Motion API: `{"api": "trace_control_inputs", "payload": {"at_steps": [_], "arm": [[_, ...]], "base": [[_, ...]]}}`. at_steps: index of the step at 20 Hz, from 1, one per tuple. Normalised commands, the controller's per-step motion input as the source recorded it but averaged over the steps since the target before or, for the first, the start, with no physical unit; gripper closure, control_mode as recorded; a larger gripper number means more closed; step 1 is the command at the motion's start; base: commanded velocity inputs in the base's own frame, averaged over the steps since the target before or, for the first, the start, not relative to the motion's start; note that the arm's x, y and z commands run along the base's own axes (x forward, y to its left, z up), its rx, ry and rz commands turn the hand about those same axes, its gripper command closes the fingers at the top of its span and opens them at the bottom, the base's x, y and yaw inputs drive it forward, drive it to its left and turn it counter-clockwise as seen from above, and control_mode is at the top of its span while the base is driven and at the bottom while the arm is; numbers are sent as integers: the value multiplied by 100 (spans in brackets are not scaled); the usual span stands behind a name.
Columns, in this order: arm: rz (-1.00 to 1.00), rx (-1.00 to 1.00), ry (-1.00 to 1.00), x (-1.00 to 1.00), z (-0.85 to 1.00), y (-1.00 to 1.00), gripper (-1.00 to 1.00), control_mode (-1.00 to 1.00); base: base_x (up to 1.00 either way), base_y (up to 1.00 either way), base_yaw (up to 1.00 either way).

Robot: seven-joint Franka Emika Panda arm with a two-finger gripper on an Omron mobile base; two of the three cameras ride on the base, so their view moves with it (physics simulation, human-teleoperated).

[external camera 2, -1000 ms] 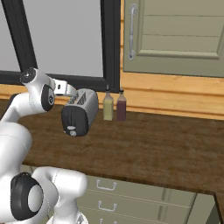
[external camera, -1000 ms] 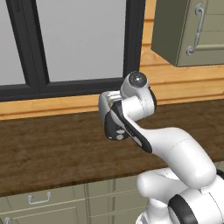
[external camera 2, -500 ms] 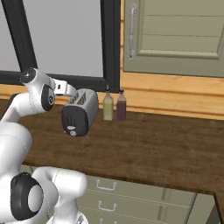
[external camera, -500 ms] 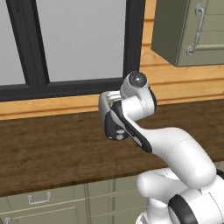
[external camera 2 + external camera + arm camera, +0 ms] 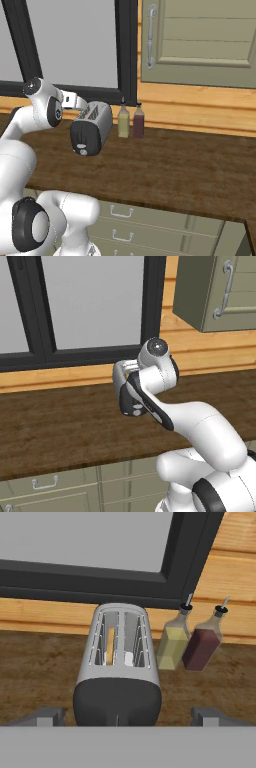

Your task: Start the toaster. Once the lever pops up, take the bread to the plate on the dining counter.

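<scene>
Worktop toaster (image 5: 119,672) between end effector (image 5: 127,716) fingers

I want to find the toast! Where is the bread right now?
The bread is down inside the left slot of the toaster in the hand view, on the dark wood worktop below the window, just left of the two bottles.

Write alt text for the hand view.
A chrome toaster stands end-on on a dark wood worktop, bread in its left slot. Two bottles stand to its right, under a window frame.
</scene>
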Motion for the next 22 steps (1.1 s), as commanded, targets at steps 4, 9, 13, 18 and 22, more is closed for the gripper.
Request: {"api": "trace_control_inputs", "payload": {"at_steps": [4, 9, 13, 18, 22], "arm": [[0, 0, 0, 0, 0, 0, -100, -100], [0, 0, 0, 0, 0, 0, -100, -100], [0, 0, 0, 0, 0, 0, -100, -100], [0, 0, 0, 0, 0, 0, -100, -100], [0, 0, 0, 0, 0, 0, -100, -100]], "base": [[0, 0, 0], [0, 0, 0], [0, 0, 0], [0, 0, 0], [0, 0, 0]]}}
